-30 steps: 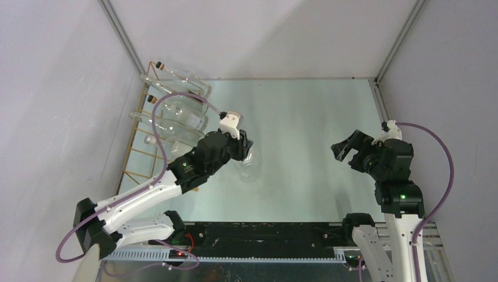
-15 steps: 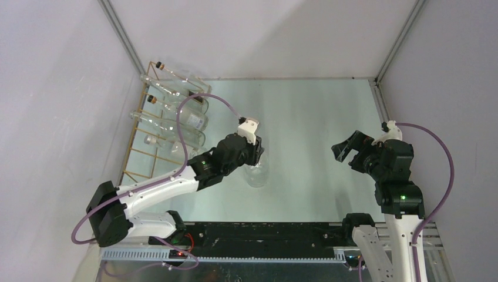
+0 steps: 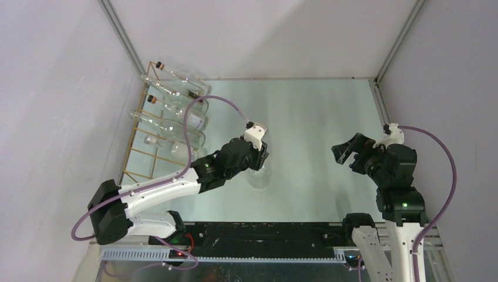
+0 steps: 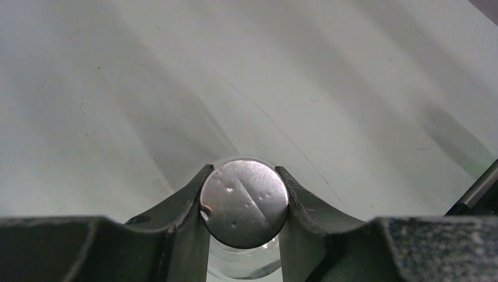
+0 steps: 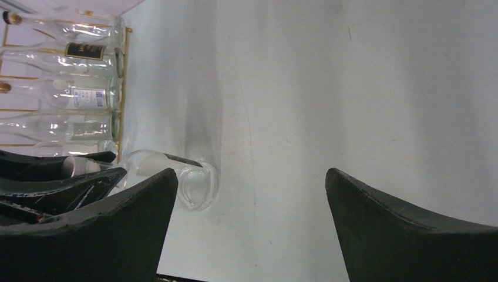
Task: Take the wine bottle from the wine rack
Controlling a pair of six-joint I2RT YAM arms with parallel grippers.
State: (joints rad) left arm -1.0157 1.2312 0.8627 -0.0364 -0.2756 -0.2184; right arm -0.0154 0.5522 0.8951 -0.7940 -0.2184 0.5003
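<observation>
A clear glass wine bottle (image 3: 257, 175) is held neck-up over the table, clear of the wine rack (image 3: 136, 154). My left gripper (image 3: 259, 156) is shut on it. In the left wrist view the two dark fingers (image 4: 188, 202) clamp the bottle's round metal cap (image 4: 244, 202) from both sides, the left gripper (image 4: 242, 171) tilted well away from straight down. The right wrist view shows the bottle (image 5: 176, 173) with its base low near the table; I cannot tell whether it touches. My right gripper (image 3: 347, 150) hangs open to the right, nothing between its fingers (image 5: 249, 176).
The gold wire rack (image 5: 120, 88) runs along the left wall with several clear bottles (image 3: 179, 114) lying across its far half; its near rungs are bare. Metal corner posts (image 3: 120, 29) rise at the back corners. The arm bases and a black rail (image 3: 264, 232) line the near edge.
My left arm has carried the bottle to the right and slightly nearer, away from the rack. The right arm has barely shifted.
</observation>
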